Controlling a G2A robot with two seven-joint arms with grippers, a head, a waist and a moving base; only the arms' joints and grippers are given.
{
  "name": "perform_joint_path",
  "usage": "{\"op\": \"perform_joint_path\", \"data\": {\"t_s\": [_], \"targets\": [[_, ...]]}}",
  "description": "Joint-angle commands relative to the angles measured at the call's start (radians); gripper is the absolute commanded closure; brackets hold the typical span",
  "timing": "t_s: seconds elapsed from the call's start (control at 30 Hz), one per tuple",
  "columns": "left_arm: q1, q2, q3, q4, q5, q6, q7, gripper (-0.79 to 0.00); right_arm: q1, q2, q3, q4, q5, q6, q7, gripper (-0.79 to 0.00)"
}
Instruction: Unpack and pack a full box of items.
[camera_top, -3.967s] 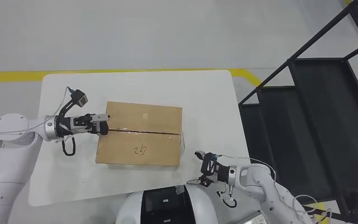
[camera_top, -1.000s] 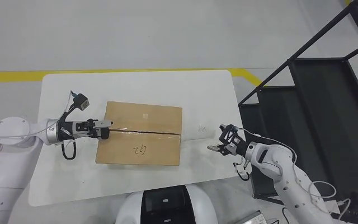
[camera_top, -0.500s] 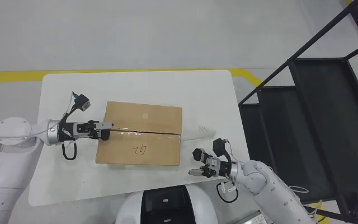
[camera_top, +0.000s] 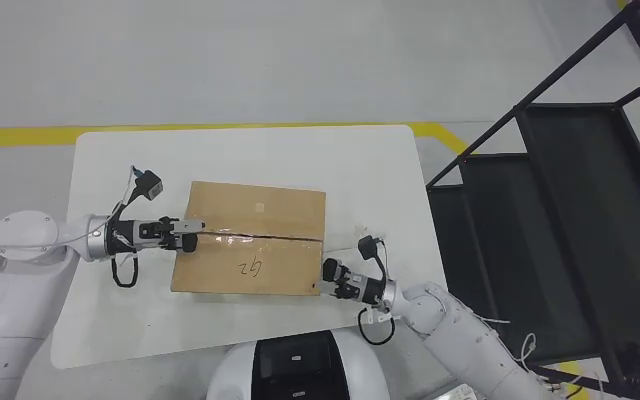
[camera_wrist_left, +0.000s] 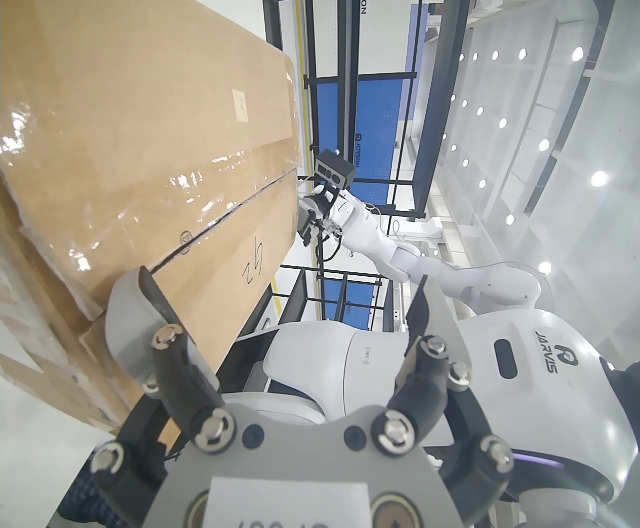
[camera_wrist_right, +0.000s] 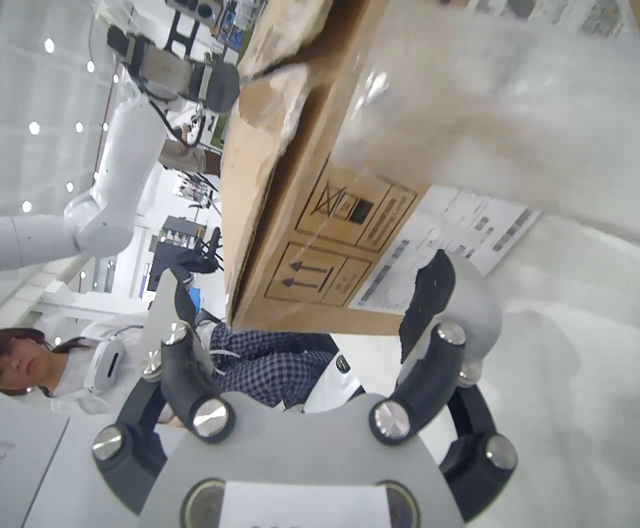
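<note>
A closed brown cardboard box (camera_top: 250, 238) lies in the middle of the white table (camera_top: 370, 170), its top flaps meeting at a taped seam. My left gripper (camera_top: 190, 229) is open at the box's left end, level with the seam; in the left wrist view one finger (camera_wrist_left: 150, 300) rests against the box (camera_wrist_left: 150, 150) end by the seam. My right gripper (camera_top: 330, 275) stands open at the box's front right corner; in the right wrist view its fingers (camera_wrist_right: 435, 295) straddle that corner of the box (camera_wrist_right: 300, 200).
Clear tape hangs loose off the box's right end (camera_top: 350, 235). A black metal shelving rack stands right of the table. Bare tabletop lies behind the box and to its right.
My right arm swung from the table's right edge in to the box's front right corner. My left gripper stayed at the box's left end.
</note>
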Motion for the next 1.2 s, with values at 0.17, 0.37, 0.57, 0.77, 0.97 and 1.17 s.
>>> {"op": "perform_joint_path", "data": {"t_s": [0.17,0.37,0.57,0.77,0.97,1.17], "targets": [[0.0,0.001,0.0,0.0,-0.004,0.007,-0.007,-0.785,0.04,-0.032,-0.033,0.087,0.075,-0.068,-0.131,-0.785],[0.001,0.001,0.0,-0.001,-0.006,0.012,-0.003,-0.785,0.03,-0.051,-0.006,0.124,0.025,-0.213,-0.326,-0.785],[0.0,0.001,0.001,-0.003,-0.003,0.015,-0.001,-0.785,0.002,-0.067,0.011,0.128,-0.089,-0.251,-0.451,-0.785],[0.0,0.001,0.004,-0.006,0.004,0.013,0.001,-0.785,-0.009,-0.081,0.026,0.098,-0.195,-0.251,-0.561,-0.785],[0.002,0.003,0.002,-0.006,0.01,0.01,0.0,-0.785,-0.024,-0.088,0.052,0.043,-0.373,-0.251,-0.669,-0.785],[0.006,0.003,0.002,-0.006,0.015,0.011,0.004,-0.785,-0.035,-0.095,0.066,-0.013,-0.542,-0.205,-0.72,-0.785]]}}
